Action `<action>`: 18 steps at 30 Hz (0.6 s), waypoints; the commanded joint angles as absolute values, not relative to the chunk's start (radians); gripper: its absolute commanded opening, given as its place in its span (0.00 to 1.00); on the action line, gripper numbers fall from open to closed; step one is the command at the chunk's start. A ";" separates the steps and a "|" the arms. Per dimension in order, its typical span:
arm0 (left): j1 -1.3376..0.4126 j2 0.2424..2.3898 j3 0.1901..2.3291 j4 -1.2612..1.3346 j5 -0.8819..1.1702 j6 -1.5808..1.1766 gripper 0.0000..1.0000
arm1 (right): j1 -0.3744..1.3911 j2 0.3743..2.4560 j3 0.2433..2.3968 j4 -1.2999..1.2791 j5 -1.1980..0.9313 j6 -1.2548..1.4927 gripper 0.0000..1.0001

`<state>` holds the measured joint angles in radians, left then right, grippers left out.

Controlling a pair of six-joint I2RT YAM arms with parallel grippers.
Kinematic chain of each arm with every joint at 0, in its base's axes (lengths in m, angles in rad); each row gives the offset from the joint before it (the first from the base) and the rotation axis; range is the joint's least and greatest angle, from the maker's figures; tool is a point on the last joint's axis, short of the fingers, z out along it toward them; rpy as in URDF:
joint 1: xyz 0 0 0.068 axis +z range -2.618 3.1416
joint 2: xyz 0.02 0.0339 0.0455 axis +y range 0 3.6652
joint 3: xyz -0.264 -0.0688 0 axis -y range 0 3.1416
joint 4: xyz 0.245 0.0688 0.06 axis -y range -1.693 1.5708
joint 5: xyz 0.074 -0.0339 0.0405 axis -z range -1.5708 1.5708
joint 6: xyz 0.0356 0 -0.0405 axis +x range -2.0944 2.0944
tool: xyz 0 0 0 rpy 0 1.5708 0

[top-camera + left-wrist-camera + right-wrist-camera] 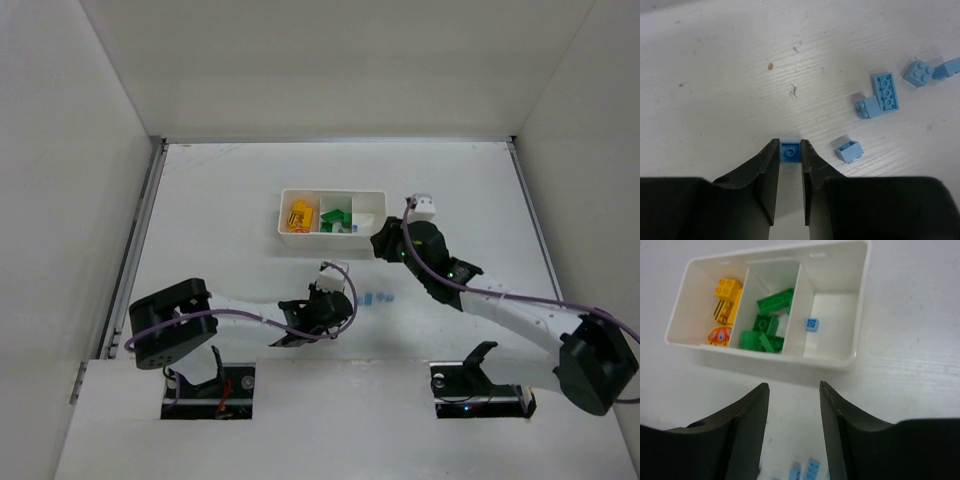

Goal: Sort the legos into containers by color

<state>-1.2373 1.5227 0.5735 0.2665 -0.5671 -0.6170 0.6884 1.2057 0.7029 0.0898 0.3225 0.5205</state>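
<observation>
Left fingers (771, 165) clamp one light blue lego (789, 151).
Right fingers (752, 410) spread apart near the white tray (790, 362); surface (740, 75) bears loose blue legos (885, 91).

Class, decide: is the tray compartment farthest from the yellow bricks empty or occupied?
Occupied: one light blue brick lies in that compartment; nothing else visible.

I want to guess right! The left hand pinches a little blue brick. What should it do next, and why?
Probably lift it up. The left hand is shut on the blue brick, and another blue piece lies in the tray's right compartment, so that's likely where it goes.
</observation>
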 commanded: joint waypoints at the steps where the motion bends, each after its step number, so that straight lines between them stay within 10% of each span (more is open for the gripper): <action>1: -1.239 1.445 0.615 0.229 -0.624 -0.577 0.12 | 0.706 1.094 0.600 0.111 0.348 0.564 0.48; 9: -1.113 1.350 0.748 0.297 -0.569 -0.436 0.12 | 0.749 0.950 0.431 -0.073 0.409 0.748 0.23; 18: -0.892 1.650 1.115 0.374 -0.345 -0.379 0.13 | 0.829 0.969 0.417 -0.156 0.503 0.868 0.34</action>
<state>-0.9344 1.5463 1.0023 0.3477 -0.4343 -0.4328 0.8089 0.9550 0.4057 -0.1097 0.4362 0.7925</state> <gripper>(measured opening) 0.174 0.321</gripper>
